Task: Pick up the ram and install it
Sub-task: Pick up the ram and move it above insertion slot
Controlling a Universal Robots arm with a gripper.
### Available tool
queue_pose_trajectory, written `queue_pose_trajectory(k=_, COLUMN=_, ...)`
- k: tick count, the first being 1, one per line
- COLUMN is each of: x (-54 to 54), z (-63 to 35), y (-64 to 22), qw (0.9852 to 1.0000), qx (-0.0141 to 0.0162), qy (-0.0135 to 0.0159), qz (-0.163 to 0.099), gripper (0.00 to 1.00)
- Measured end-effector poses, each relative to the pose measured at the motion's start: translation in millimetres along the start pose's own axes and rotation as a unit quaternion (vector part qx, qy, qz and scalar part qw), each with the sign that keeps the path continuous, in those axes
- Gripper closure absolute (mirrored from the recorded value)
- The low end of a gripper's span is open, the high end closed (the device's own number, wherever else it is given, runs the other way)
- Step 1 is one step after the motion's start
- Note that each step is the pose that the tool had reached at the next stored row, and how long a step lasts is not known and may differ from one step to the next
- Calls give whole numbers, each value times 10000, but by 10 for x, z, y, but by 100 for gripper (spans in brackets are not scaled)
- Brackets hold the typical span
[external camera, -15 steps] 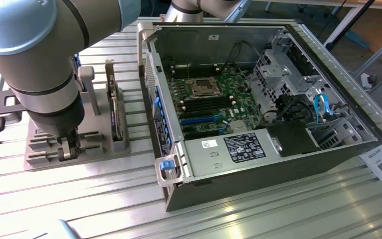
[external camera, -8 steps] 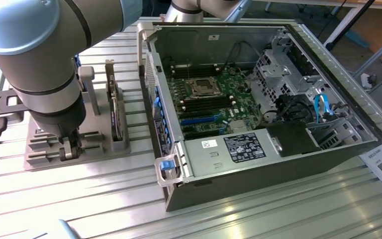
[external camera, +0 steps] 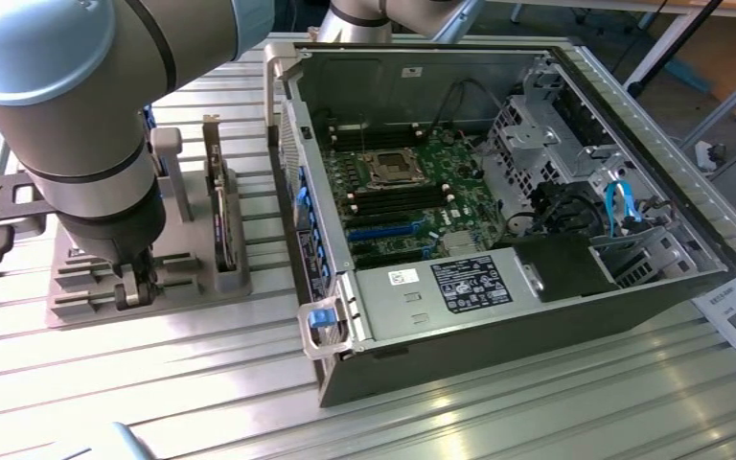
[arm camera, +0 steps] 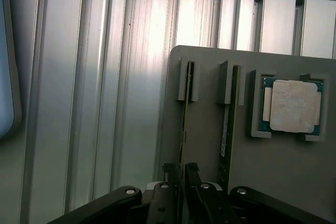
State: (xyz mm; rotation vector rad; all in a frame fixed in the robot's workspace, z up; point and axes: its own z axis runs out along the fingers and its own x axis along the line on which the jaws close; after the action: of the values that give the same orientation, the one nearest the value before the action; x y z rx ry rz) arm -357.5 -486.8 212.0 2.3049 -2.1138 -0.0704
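The ram [arm camera: 184, 114] is a thin green stick standing on edge in a slot of the grey holder [arm camera: 210, 150]. My gripper [arm camera: 180, 172] reaches down over its near end. One dark finger [arm camera: 169, 174] stands on each side of the stick, with a narrow gap showing, so the gripper is open around the stick. A second stick [arm camera: 226, 129] stands in the neighbouring slot. In the exterior view my gripper [external camera: 131, 287] is low over the holder [external camera: 80, 302], at that view's left, beside the open computer case [external camera: 471, 316].
A square CPU chip [arm camera: 293, 106] lies in a pocket of the holder. A dark card [external camera: 221, 230] stands upright on the holder. Inside the case the green motherboard [external camera: 406, 196] is exposed, with cables and a drive cage towards the exterior view's right. The ribbed metal table [external camera: 150, 383] surrounds everything.
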Motion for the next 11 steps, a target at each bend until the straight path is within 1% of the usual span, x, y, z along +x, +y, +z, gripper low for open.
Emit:
queue_pose_trajectory(k=1, x=0, z=0, y=0, qw=10000, qx=0, qy=0, qz=1, gripper=80)
queue_pose_trajectory(k=2, x=0, z=0, y=0, qw=10000, qx=0, qy=0, qz=0, gripper=87)
queue_pose_trajectory(k=11, x=0, z=0, y=0, qw=10000, qx=0, qy=0, qz=0, gripper=88)
